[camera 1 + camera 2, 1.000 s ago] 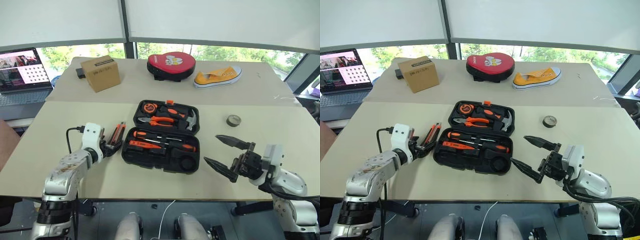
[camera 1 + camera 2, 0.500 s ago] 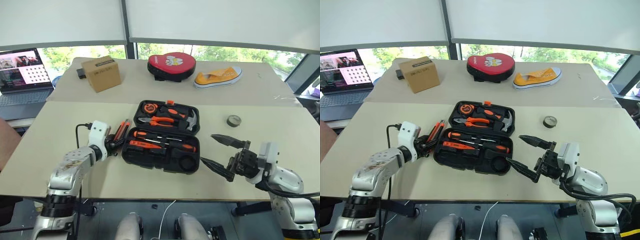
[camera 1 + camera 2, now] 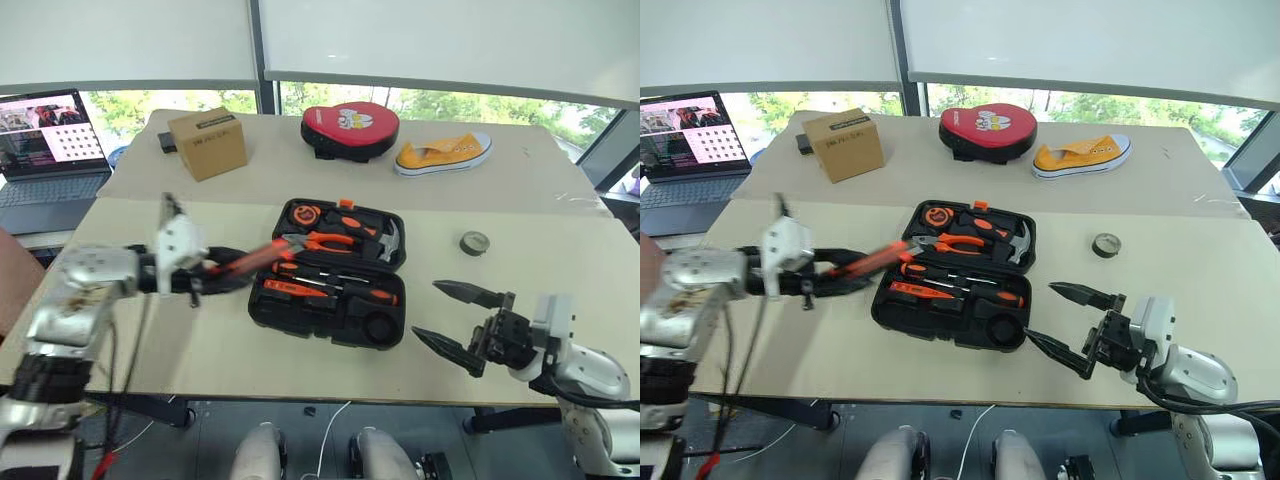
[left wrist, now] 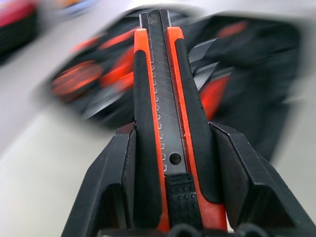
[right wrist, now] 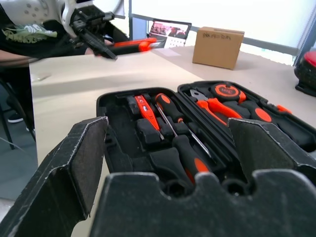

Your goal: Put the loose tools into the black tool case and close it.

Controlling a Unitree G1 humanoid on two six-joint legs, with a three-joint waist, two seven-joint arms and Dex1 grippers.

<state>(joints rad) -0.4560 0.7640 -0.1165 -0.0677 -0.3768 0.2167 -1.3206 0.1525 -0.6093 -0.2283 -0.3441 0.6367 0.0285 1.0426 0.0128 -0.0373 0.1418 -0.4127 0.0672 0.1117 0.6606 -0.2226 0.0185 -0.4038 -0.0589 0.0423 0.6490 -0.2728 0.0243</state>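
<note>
The left gripper [image 3: 215,272] pinches the utility knife [image 3: 250,259] beside the open tool case [image 3: 330,325]; the right gripper [image 3: 452,320] gapes wide.

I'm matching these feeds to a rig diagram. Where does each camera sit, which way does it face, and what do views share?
Head stereo pair: looks forward and down on the beige table and open black plastic tool case; both arms show.
Left wrist: looks along the left claw, shut on the orange-and-black utility knife, toward the case.
Right wrist: looks along the open right claw across the case to the brown cardboard box.
Shared: the right wrist view also shows the left claw holding the knife, as the head views do.
</note>
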